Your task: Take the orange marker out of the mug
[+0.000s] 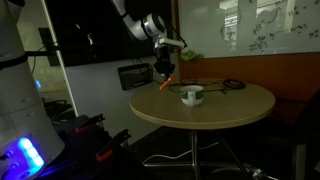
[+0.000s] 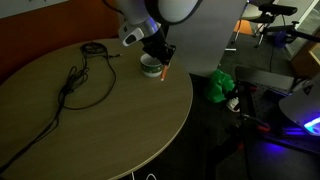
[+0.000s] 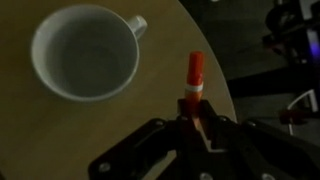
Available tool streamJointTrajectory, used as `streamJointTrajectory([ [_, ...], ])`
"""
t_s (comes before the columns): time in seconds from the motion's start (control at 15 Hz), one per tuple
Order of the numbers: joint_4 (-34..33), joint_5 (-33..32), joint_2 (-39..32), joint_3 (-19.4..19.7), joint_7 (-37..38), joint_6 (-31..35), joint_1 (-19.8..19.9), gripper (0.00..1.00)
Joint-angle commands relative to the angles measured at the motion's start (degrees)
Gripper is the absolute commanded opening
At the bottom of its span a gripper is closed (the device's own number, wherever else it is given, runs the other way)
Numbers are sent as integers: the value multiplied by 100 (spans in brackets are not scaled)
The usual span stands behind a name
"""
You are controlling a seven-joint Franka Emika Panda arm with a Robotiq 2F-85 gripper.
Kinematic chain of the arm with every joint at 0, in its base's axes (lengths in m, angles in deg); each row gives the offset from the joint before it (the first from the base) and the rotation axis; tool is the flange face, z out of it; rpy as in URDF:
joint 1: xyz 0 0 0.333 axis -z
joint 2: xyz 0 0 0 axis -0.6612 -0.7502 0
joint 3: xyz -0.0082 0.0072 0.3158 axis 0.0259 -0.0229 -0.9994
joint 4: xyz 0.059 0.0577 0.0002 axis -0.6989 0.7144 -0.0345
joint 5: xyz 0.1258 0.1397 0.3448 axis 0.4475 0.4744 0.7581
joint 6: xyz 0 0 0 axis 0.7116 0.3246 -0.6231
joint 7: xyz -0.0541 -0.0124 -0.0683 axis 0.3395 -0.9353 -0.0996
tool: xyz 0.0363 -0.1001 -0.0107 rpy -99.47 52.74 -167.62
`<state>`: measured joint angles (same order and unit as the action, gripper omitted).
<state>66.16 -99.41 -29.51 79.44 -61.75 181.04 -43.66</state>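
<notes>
The small white mug [image 3: 84, 52] stands on the round tan table and looks empty in the wrist view. It also shows in both exterior views [image 1: 191, 95] [image 2: 151, 65]. My gripper [image 3: 193, 118] is shut on the orange marker [image 3: 194, 76], which sticks out from between the fingers, off to the side of the mug and over the table's edge. In both exterior views the gripper [image 1: 166, 76] [image 2: 162, 62] hangs well above the table beside the mug, with the marker [image 1: 167, 84] [image 2: 165, 71] pointing down.
A black cable loop [image 2: 82, 78] lies across the table [image 2: 90, 125], also seen behind the mug [image 1: 225, 85]. A dark monitor and a small screen [image 1: 136, 75] stand behind. A green object [image 2: 222, 85] sits on the floor past the table edge, and equipment with blue lights sits on a black stand.
</notes>
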Motion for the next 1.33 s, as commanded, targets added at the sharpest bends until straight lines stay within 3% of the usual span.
streamJointTrajectory([
  [0.0, 369, 713, 118, -238, 420, 525, 111, 4],
  [0.4, 732, 802, -206, -272, 824, 1898, 61, 4],
  [0.73, 823, 816, -385, -321, 1093, 2425, 121, 4],
  [0.8, 872, 728, -345, -303, 1075, 2520, 107, 42],
  [0.93, 910, 753, -294, -334, 1006, 2614, 140, 50],
  [1.27, 812, 759, 168, -299, 850, 1398, 139, 88],
])
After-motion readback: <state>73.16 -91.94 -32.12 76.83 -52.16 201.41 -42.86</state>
